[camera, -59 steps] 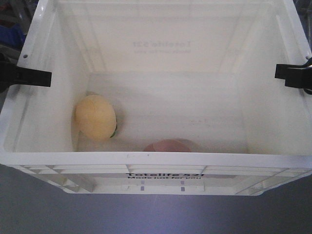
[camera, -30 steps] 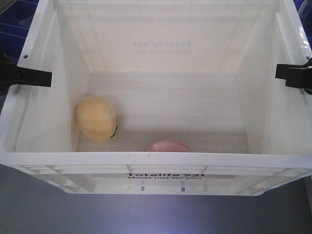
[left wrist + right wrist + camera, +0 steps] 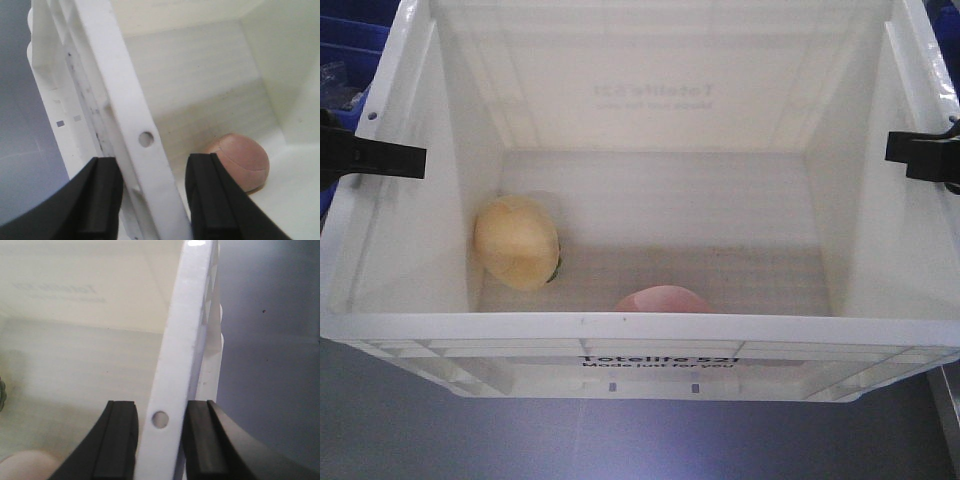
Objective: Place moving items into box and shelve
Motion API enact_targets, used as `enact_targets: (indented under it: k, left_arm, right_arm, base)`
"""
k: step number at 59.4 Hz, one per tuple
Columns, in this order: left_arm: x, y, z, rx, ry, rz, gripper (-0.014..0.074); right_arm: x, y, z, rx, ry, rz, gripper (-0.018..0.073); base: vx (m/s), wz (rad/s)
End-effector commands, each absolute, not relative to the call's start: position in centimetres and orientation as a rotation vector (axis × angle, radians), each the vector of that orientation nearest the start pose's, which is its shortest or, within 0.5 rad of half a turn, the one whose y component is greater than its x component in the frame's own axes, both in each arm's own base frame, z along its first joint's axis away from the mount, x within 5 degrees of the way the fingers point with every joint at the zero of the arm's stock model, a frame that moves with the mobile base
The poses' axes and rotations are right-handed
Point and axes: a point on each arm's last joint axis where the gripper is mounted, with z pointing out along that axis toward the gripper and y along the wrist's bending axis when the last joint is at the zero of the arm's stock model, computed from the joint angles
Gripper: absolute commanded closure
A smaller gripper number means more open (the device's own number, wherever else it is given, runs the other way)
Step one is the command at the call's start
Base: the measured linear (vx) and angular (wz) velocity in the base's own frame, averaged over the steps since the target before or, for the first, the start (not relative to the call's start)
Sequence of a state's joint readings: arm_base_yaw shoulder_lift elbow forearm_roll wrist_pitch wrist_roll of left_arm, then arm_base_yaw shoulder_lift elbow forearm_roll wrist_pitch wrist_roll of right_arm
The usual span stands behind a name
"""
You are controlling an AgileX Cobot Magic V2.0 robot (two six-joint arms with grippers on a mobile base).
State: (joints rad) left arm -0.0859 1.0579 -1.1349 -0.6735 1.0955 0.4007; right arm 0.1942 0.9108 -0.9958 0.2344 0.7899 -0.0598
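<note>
A white plastic box [image 3: 640,328] fills the front view. Inside lie a pale yellow round item [image 3: 517,242] against the left wall and a pink ball [image 3: 662,299] at the near wall. My left gripper [image 3: 370,155] is shut on the box's left rim and my right gripper [image 3: 920,155] is shut on its right rim. In the left wrist view the gripper [image 3: 152,200] straddles the rim [image 3: 125,100], with the pink ball [image 3: 239,161] just inside. In the right wrist view the gripper [image 3: 160,440] clamps the rim [image 3: 187,325].
Blue bins [image 3: 350,40] show past the box's top left corner. A grey surface [image 3: 620,440] lies below the box's near side.
The background behind the box has shifted, and blue bins still show at the upper left. The box stays held in the same place in view. The pink ball is still at the near wall.
</note>
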Motion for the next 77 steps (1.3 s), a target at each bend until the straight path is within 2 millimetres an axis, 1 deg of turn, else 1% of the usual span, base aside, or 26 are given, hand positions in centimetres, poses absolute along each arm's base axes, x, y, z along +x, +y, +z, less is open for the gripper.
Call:
enact_targets:
  k: [1,77]
  left_arm:
    - [17.94,-7.45,42.55,0.401,2.091,-0.823,0.0603]
    - [17.94,-7.45,42.55,0.401,2.091,-0.823,0.0603]
  right_arm:
    - [16.60,5.10,41.34,-0.153,1.970,0.431,0.0565]
    - [16.60,5.10,41.34,-0.153,1.970,0.431,0.0565]
  base:
    - [0.40,-0.11]
    - [0.43,-0.10]
